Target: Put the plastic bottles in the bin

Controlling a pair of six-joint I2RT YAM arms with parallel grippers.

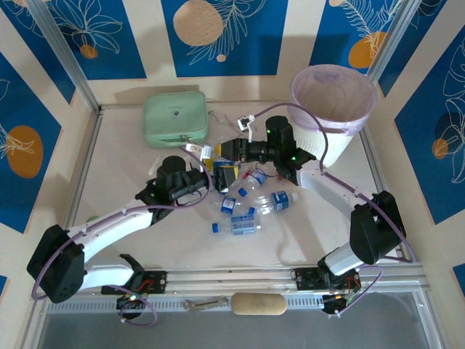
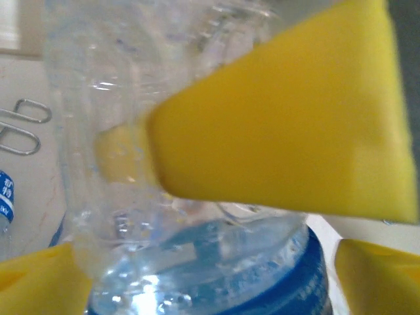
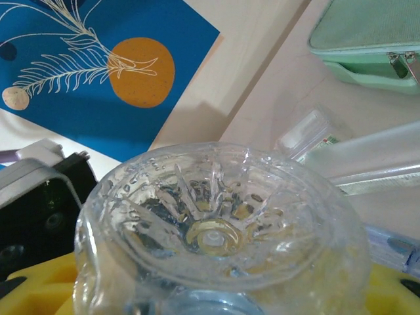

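A clear plastic bottle (image 3: 216,223) sits base-first between the yellow pads of my right gripper (image 3: 216,298), which is shut on it. The left wrist view shows the same bottle (image 2: 197,262) with its blue label; one yellow right finger (image 2: 282,125) presses across it. My left gripper (image 2: 203,279) stands open around the bottle, with a slim gap at its right pad. In the top view both grippers meet mid-table, left (image 1: 211,174) and right (image 1: 221,153). Several more bottles (image 1: 280,200) lie just in front of them. The bin (image 1: 347,142) stands at the back right.
A mint-green zip case (image 1: 174,118) lies at the back left, close to both grippers. Blue caps sit on some of the bottles. Cables loop over the right arm beside the bin. Metal rails edge the table.
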